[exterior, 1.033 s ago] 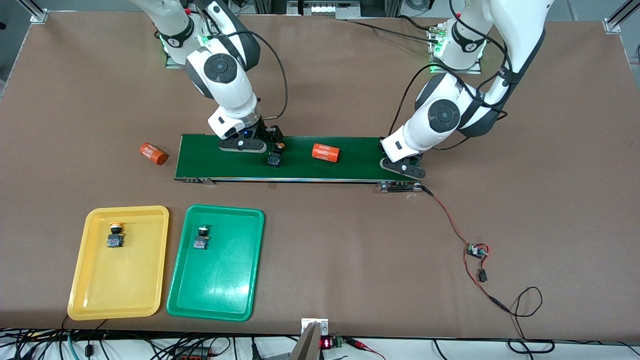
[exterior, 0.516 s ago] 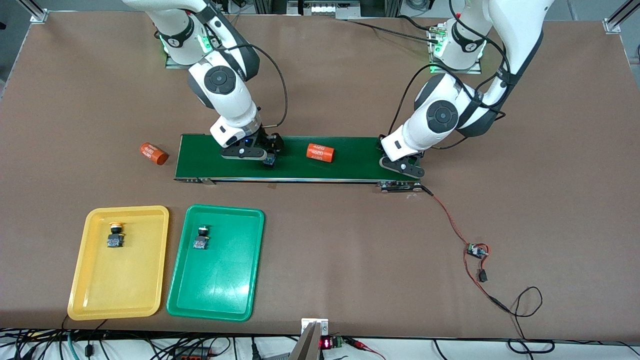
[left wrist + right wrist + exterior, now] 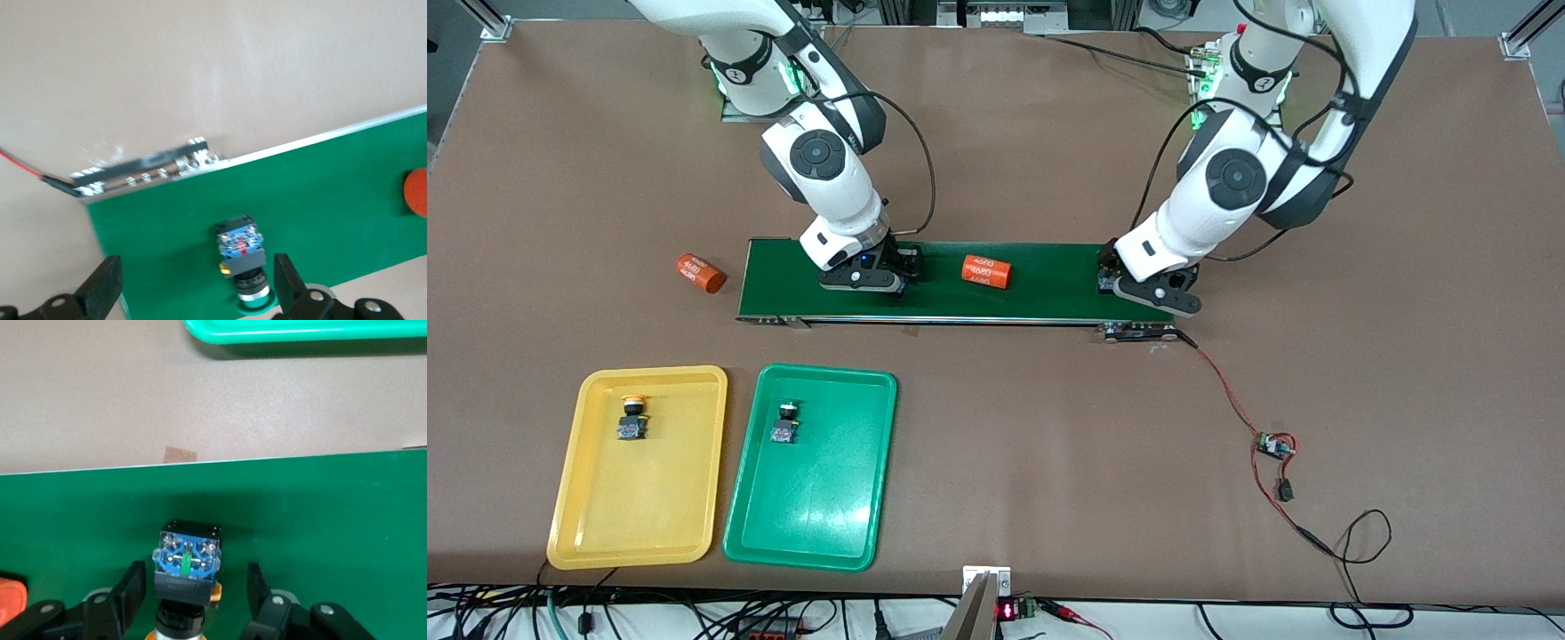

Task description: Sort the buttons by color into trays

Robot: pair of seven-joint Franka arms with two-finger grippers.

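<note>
Black-and-blue blocky button [image 3: 187, 563], orange-capped, lay on matte green belt [image 3: 320, 520] between right tool [image 3: 193, 593] fingers, not yet clenched; left tool [image 3: 197, 293] released.

right pincer [image 3: 898, 283] dropped over button [image 3: 187, 563] | orange cylinder [image 3: 986, 271] shifted | left arm raised

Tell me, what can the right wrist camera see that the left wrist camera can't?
Only the right wrist view shows the green tray's edge and a yellow-capped button on the belt, between the open fingers of the right gripper. Only the left wrist view shows a green-capped button near the belt's end, between the wide-open fingers of the left gripper, plus a red wire. Both show the dark green belt, the brown table and an orange cylinder.
</note>
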